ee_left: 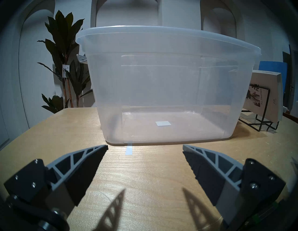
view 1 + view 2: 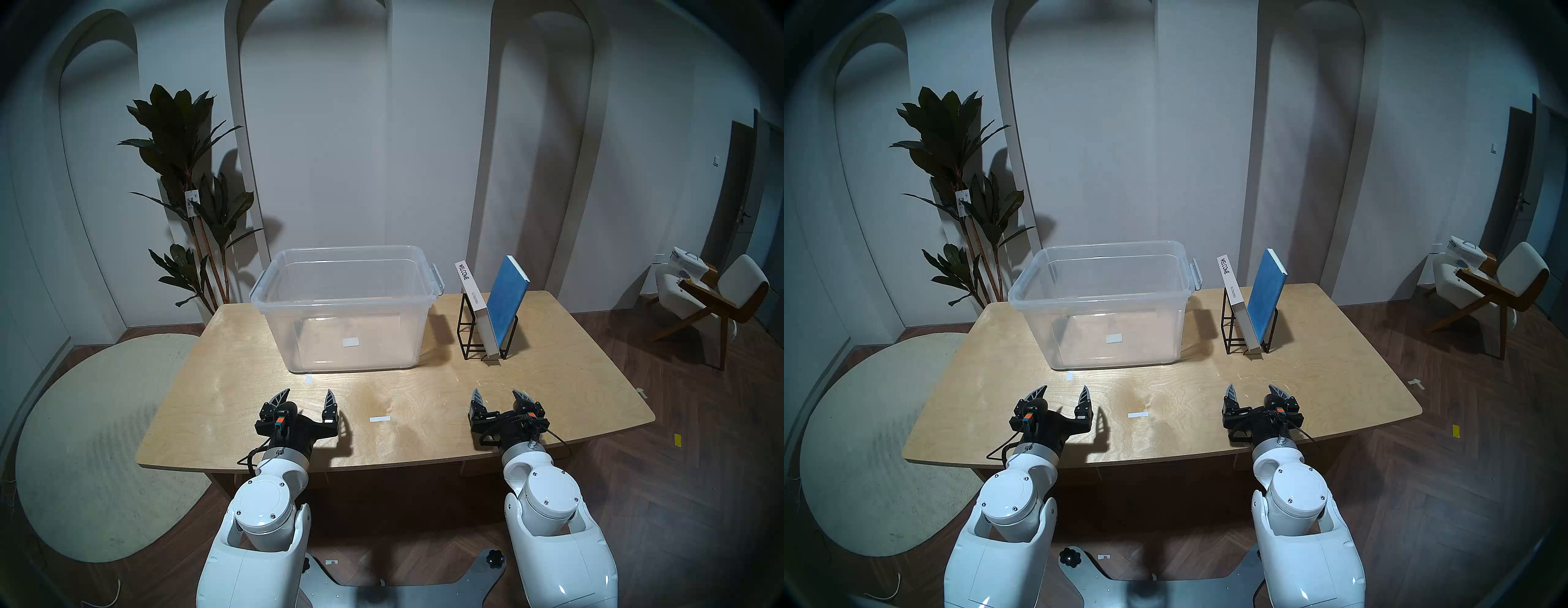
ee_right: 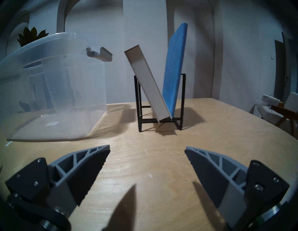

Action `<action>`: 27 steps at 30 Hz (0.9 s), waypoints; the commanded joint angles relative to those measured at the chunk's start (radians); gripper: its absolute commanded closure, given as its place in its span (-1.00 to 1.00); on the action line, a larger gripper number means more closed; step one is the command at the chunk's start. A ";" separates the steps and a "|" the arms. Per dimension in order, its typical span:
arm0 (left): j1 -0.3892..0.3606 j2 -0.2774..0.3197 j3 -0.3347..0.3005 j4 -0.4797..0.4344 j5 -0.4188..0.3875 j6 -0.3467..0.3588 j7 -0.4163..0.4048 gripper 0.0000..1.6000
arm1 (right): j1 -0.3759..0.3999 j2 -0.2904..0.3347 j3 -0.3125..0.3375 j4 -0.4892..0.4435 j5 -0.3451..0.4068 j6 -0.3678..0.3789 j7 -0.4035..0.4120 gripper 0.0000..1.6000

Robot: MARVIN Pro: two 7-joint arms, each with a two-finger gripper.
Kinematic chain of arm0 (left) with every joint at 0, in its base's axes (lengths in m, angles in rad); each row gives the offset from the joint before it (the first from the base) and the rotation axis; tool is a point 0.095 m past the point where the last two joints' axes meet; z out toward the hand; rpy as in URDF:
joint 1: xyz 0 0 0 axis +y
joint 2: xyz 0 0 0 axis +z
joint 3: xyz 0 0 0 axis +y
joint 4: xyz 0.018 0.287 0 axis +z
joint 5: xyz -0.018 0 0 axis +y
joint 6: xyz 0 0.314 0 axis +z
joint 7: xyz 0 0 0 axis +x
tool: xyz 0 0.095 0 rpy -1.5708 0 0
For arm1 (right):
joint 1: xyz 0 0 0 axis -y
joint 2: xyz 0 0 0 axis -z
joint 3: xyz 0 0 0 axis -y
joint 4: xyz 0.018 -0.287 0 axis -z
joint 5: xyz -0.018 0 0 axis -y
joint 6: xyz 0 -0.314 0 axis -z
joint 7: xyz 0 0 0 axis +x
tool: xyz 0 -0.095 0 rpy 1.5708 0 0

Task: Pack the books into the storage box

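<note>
The clear storage box [image 2: 345, 312] stands empty at the table's back middle; it also shows in the left wrist view [image 1: 161, 88] and the right wrist view [image 3: 53, 90]. To its right a black wire rack [image 2: 469, 335] holds two books forming a V: the white "WELCOME" book [image 2: 475, 305] leans left and the blue book [image 2: 505, 299] leans right. Both show in the right wrist view, white [image 3: 146, 83] and blue [image 3: 175, 67]. My left gripper [image 2: 306, 400] is open and empty in front of the box. My right gripper [image 2: 497, 399] is open and empty in front of the rack.
The wooden table [image 2: 254, 382] has small white tape marks [image 2: 380, 419]. A potted plant [image 2: 191, 191] stands behind the table's left corner. A chair [image 2: 704, 305] stands on the floor at the far right, and a round rug [image 2: 93, 446] lies to the left.
</note>
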 commanded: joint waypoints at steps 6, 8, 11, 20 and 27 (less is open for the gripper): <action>-0.005 0.000 0.001 -0.018 -0.001 -0.004 -0.001 -1.00 | 0.132 0.000 0.011 0.031 -0.060 -0.096 -0.071 -1.00; -0.005 0.000 0.001 -0.018 -0.001 -0.004 -0.001 -1.00 | 0.150 -0.001 0.012 0.040 -0.070 -0.105 -0.081 -1.00; -0.005 0.000 0.001 -0.018 -0.001 -0.004 -0.001 -1.00 | 0.173 -0.003 0.008 0.051 -0.084 -0.113 -0.092 -1.00; -0.005 0.000 0.001 -0.018 -0.001 -0.004 -0.001 -1.00 | 0.262 0.006 0.014 0.105 -0.118 -0.145 -0.124 -1.00; -0.006 0.000 0.001 -0.017 -0.001 -0.004 0.000 -1.00 | 0.334 0.020 0.030 0.144 -0.133 -0.149 -0.147 -1.00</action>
